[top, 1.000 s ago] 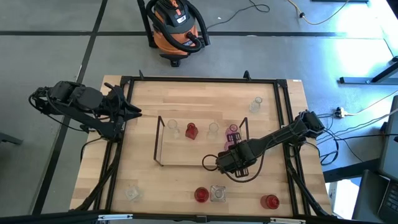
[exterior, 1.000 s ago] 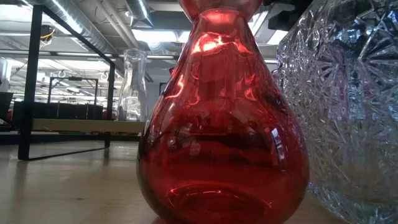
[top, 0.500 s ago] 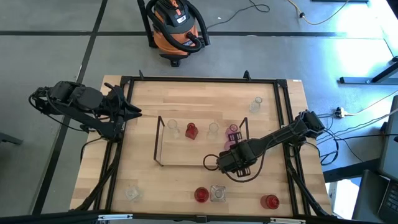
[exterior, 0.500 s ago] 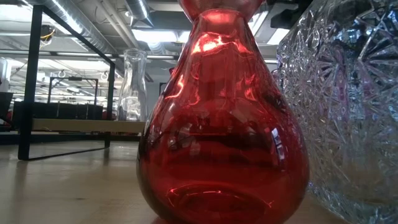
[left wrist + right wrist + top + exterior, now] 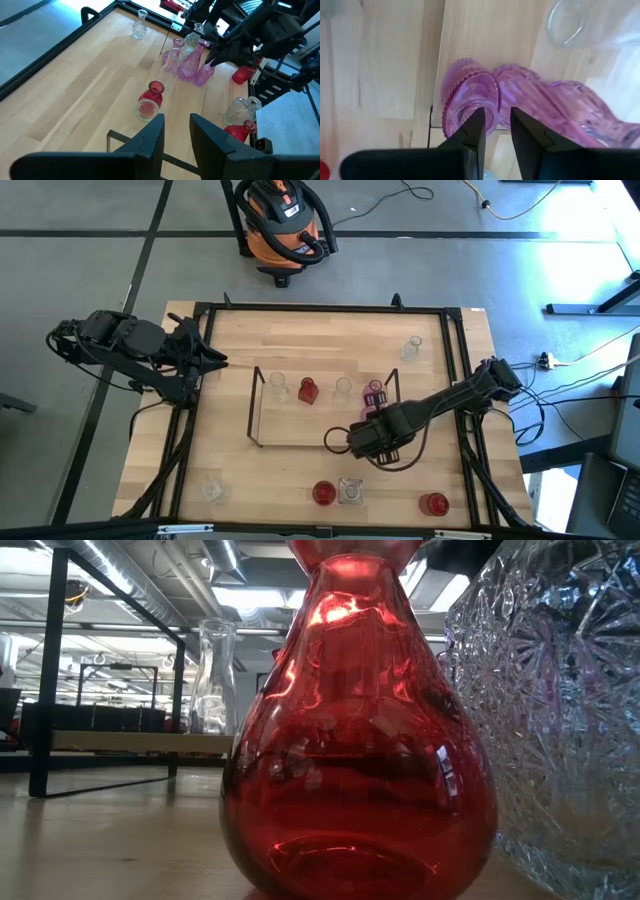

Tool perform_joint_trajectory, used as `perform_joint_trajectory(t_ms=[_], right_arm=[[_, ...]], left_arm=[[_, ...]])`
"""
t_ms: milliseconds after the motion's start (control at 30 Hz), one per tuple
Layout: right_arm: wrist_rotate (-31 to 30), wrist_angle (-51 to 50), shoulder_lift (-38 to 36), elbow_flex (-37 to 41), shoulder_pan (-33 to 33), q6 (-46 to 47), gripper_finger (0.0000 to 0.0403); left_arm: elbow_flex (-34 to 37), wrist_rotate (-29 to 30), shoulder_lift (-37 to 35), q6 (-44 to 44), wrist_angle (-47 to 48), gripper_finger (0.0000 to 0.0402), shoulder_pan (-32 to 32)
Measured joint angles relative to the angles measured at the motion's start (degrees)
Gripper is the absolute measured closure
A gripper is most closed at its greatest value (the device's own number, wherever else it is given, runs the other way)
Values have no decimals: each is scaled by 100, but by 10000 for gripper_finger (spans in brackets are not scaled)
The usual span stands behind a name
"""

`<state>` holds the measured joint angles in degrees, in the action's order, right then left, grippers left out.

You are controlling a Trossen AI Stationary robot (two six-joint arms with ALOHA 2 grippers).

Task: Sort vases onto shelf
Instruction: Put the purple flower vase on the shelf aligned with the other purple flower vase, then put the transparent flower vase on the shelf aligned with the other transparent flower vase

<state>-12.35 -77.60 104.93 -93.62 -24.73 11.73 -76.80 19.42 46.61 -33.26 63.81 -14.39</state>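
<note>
The right gripper [image 5: 372,432] is low over the right end of the wire shelf [image 5: 262,442], and its wrist view shows its two fingers [image 5: 476,131] straddling the rim of a ribbed pink vase [image 5: 470,102], one finger inside the mouth and one outside, narrowly parted and apparently pinching the glass wall. A second, twisted pink vase [image 5: 560,107] stands just beside it, touching or nearly so, and a clear vase [image 5: 570,20] sits a little further along. So the step in hand looks like the setting down of the ribbed pink vase at the end of the shelf row, which already holds a clear vase [image 5: 279,386], a red vase [image 5: 307,391] and another clear one [image 5: 343,387]. The next move probably calls for letting go gently and lifting straight up, so that the finger inside the mouth does not drag the vase against its close neighbour. The left gripper [image 5: 176,131] waits at the table's left edge, its fingers slightly apart and holding nothing. Vases not yet sorted remain on the table [image 5: 220,430]: a clear one [image 5: 412,348] near the far right corner, and along the near edge a clear one [image 5: 211,491], a red vase [image 5: 323,493], a cut-glass jar [image 5: 349,491] and another red vase [image 5: 434,504].
</note>
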Motion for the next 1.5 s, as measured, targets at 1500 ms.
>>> perform_joint_trajectory(t_ms=[1500], right_arm=[[-1855, -1243, -674, -1667, 1502, 2695, 329]], left_arm=[[3, -3046, 856, -2966, 914, 316, -1137]])
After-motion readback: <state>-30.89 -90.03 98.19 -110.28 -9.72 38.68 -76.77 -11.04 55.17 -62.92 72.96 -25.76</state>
